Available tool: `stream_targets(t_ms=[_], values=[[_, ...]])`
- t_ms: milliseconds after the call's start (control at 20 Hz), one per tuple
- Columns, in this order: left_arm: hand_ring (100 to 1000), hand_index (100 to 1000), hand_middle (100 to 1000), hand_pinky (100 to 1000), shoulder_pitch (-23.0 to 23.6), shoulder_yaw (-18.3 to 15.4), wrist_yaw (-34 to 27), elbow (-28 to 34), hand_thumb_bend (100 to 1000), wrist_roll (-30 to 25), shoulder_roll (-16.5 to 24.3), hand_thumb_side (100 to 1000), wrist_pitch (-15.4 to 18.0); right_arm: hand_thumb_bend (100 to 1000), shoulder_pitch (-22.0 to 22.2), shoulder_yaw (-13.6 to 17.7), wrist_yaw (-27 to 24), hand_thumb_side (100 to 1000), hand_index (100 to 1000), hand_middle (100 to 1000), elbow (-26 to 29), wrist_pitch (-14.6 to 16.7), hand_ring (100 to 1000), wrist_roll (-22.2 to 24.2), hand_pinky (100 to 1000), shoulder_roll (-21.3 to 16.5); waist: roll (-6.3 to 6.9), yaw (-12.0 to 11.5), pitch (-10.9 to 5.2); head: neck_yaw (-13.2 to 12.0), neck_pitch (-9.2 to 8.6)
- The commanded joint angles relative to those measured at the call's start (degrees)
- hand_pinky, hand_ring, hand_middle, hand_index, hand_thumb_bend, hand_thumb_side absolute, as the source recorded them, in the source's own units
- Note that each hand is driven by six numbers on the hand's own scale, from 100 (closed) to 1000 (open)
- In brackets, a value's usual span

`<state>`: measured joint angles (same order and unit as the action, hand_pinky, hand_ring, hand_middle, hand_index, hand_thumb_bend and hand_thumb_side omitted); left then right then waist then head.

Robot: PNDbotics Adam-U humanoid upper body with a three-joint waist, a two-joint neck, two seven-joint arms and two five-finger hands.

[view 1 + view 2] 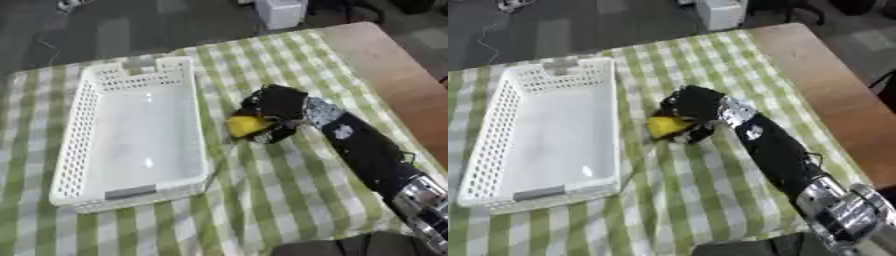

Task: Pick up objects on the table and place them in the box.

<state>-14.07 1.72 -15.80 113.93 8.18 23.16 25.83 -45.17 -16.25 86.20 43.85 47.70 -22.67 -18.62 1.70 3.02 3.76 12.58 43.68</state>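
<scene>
Beside the white perforated basket (131,135), on its right, the right hand (278,107) curls its fingers around a yellow object (248,125), just above the green-and-white checked tablecloth (289,200). What shows of the object is a rounded yellow lump facing the basket; its long axis and shape cannot be made out under the fingers. Lengthwise, the basket runs away from the robot. Bare wooden tabletop (394,75) shows at right.

Green checked tablecloth (289,200), bare wooden table edge (394,70)
</scene>
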Motion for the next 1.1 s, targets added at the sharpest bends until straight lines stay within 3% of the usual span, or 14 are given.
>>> stream_targets(t_ms=[50,250,450,750,1100], values=[[592,909,1000,532,-0.2,-0.1,-0.2,0.7,400,0.0,0.9,756,-0.1,582,-0.3,-0.7,-14.6,281,100,100,5.3,3.6,100,7.1,100,-1.5,0.03,0.0,-0.47,0.5,-1.65],[592,909,1000,532,-0.2,0.0,-0.2,0.7,398,-0.1,1.0,757,-0.1,564,-0.8,-2.2,-34.6,263,100,100,13.6,-3.1,100,20.8,100,-2.3,0.0,0.0,-0.55,0.7,-2.07],[593,909,1000,533,-0.2,0.0,-0.2,0.7,398,-0.1,1.0,757,-0.2,556,-1.1,-2.9,-49.1,244,100,100,21.1,-11.5,100,30.6,100,-3.4,-0.06,0.0,-0.61,0.6,-2.18],[593,909,1000,533,-0.2,0.0,-0.1,0.7,397,-0.1,1.0,757,-0.3,551,-1.8,-2.6,-58.0,230,100,100,27.9,-18.8,100,34.8,100,-4.1,-0.08,0.1,-0.65,0.6,-2.37],[593,909,1000,533,-0.1,0.0,-0.2,0.7,397,-0.1,1.1,757,-0.2,547,-3.4,-2.5,-63.3,215,100,100,31.6,-22.2,100,35.9,100,-4.1,-0.09,0.1,-0.72,0.8,-2.6]])
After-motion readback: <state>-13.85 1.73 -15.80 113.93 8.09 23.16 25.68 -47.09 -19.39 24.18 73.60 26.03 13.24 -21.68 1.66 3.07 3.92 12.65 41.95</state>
